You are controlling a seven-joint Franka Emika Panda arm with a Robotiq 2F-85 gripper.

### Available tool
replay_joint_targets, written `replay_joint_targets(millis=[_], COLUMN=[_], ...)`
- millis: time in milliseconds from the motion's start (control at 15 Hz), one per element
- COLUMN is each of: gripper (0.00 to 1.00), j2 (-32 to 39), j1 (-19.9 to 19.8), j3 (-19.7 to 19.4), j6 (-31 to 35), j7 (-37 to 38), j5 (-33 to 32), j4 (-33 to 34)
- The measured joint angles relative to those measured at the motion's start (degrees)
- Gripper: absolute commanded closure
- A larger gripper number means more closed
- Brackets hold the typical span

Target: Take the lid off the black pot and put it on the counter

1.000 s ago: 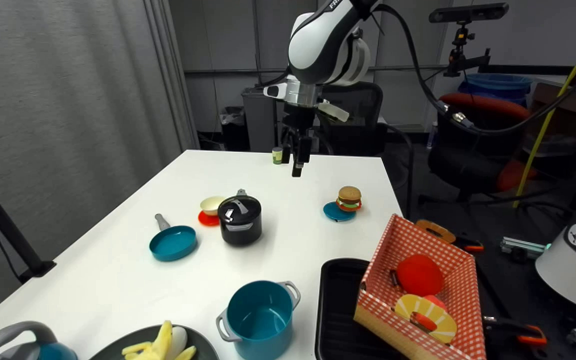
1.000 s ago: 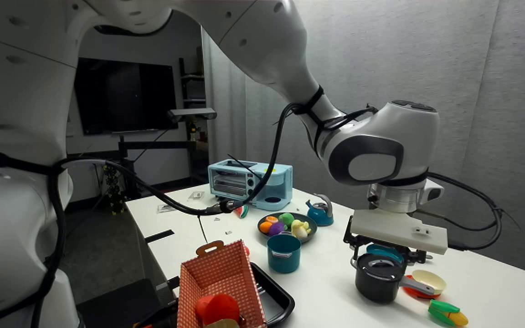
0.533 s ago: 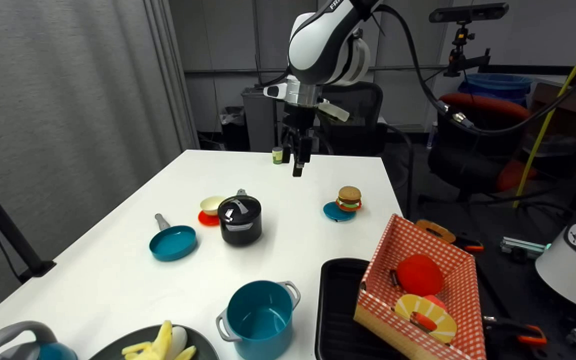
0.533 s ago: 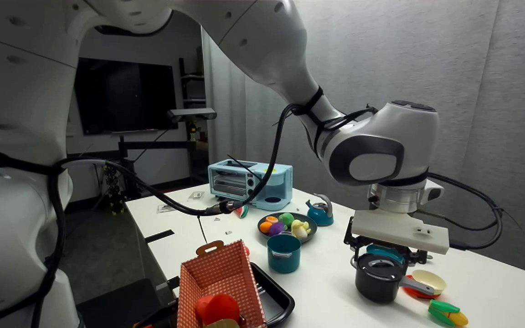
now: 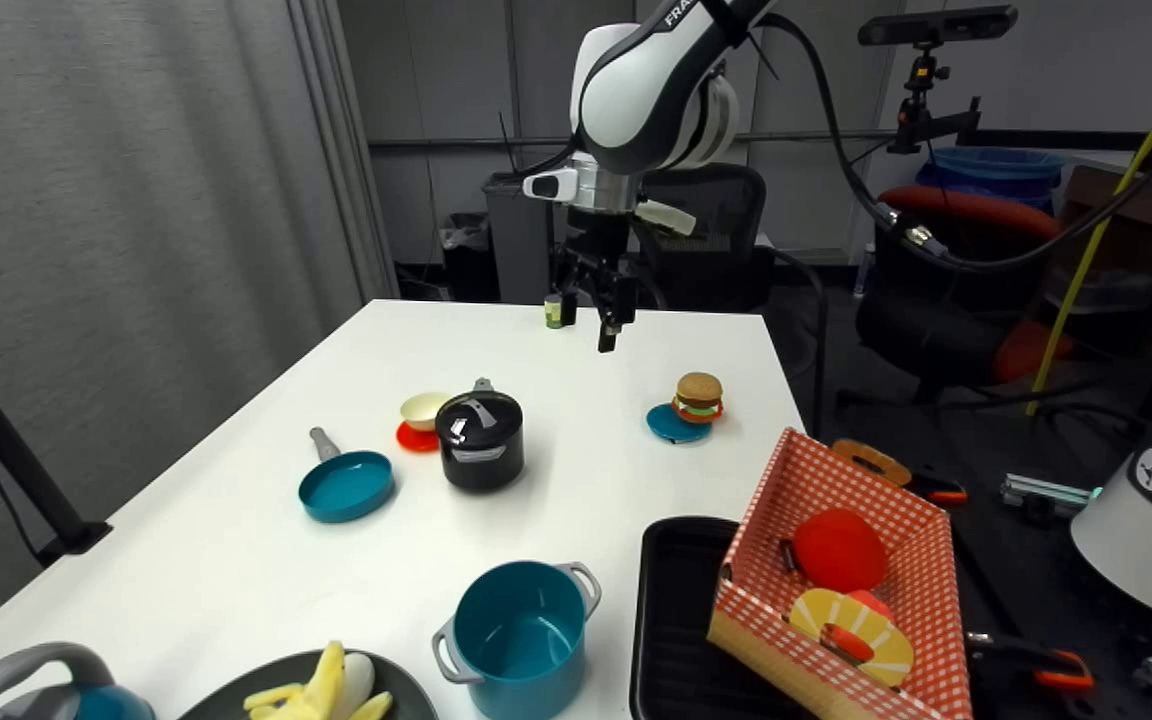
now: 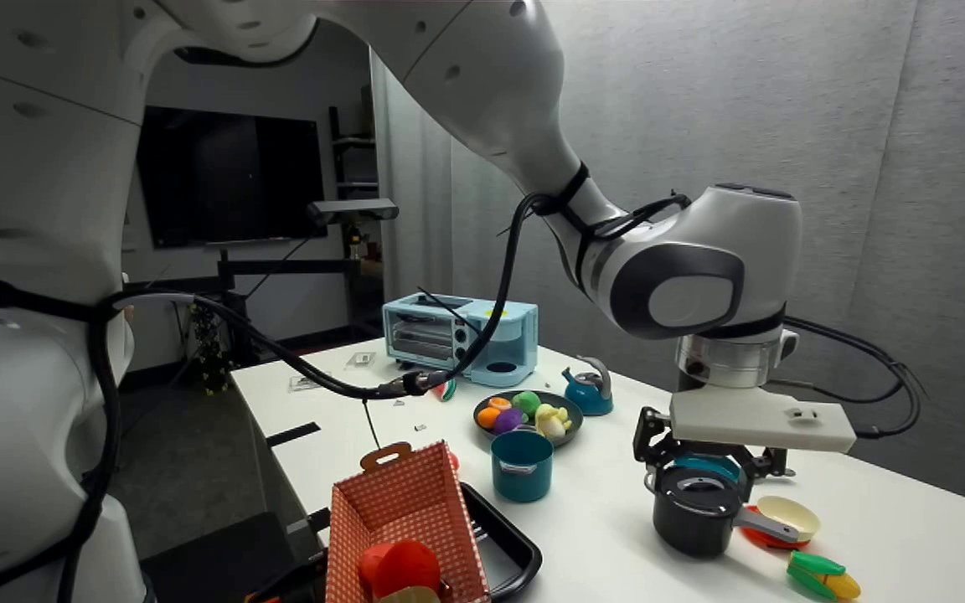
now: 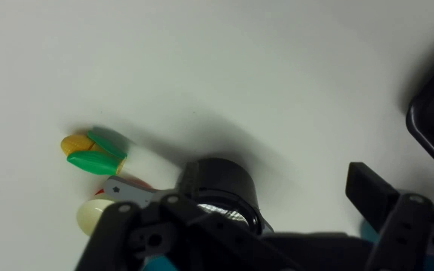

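The black pot (image 5: 481, 465) stands upright on the white counter (image 5: 236, 590); the pot (image 6: 692, 532) has a grey handle in an exterior view. The lid (image 5: 479, 415) sits on top of it, dark and shiny with a small grey knob. The lid (image 6: 702, 492) rests flat there too. My gripper (image 5: 590, 326) is open and empty, above the counter and apart from the lid. In the wrist view my gripper (image 7: 277, 178) has its fingers wide apart. One finger and its linkage cover part of the pot (image 7: 226, 175) and lid (image 7: 224, 214).
Beside the pot are a teal pan (image 5: 346, 487), a cream bowl (image 5: 425, 410) on a red saucer and a toy corn (image 6: 822, 576). A teal pot (image 5: 521, 640), black tray (image 5: 681, 620), checkered basket (image 5: 766, 500) and burger (image 5: 699, 395) stand elsewhere on the counter.
My gripper has turned slightly and shifted a little; its fingertips sit further right in an exterior view. The pot and lid have not moved.
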Motion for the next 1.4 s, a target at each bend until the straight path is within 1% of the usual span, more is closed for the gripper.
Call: replay_joint_targets(millis=[400, 1200, 1400], gripper=[0.0, 0.0, 0.0], j2=[0.1, 1.8, 2.5], j1=[-0.1, -0.1, -0.1], j3=[0.2, 0.0, 0.0], j6=[-3.1, -10.9, -11.4], j7=[-12.1, -30.0, -34.5], j5=[0.0, -0.1, -1.6], j4=[0.8, 4.4, 5.6])
